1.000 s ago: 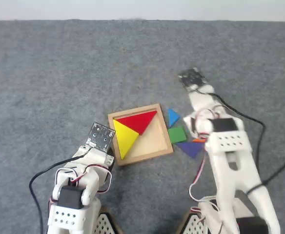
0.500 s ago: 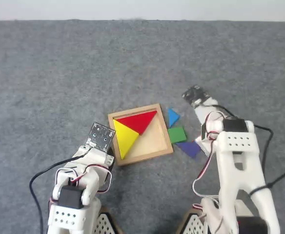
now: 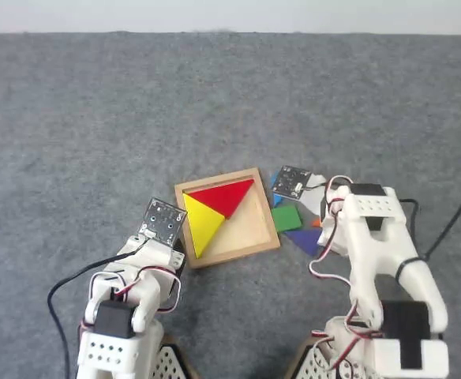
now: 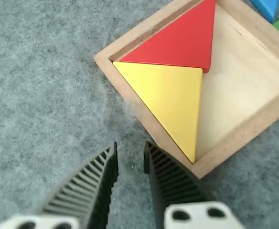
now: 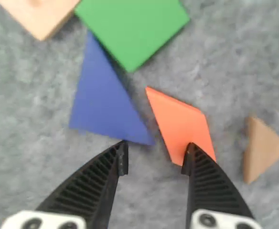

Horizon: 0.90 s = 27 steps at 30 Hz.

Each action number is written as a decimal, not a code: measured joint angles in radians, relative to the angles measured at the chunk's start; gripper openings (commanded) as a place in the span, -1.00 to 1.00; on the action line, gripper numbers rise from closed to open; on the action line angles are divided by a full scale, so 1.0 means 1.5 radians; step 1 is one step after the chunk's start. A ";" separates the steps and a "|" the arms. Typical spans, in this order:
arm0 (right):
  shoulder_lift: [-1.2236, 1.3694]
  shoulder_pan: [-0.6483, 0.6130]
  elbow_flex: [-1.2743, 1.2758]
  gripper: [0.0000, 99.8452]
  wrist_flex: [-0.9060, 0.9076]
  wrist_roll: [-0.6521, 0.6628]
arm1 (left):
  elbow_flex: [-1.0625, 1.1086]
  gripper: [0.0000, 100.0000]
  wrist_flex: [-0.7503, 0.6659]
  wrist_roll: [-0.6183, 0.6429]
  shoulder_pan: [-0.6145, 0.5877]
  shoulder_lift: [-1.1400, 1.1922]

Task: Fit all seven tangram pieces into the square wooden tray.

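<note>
R claw (image 5: 156, 150), tips wide, at orange pc (image 5: 180, 125) & blue triangle (image 5: 101, 102).

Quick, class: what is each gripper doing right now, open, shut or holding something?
Left gripper: slightly open, empty.
Right gripper: open, empty, by the orange piece.

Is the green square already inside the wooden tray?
No, the green square lies on the grey carpet beside the wooden tray, which holds just the red triangle and the yellow triangle.
</note>
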 measured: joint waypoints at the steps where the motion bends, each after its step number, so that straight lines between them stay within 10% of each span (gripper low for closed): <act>1: 0.006 0.000 -0.004 -0.59 -0.011 0.005 | 0.000 -0.82 0.000 0.000 0.000 0.000; 27: 0.063 0.000 -0.133 -0.59 0.013 0.017 | 0.000 -0.82 0.000 0.000 0.000 0.000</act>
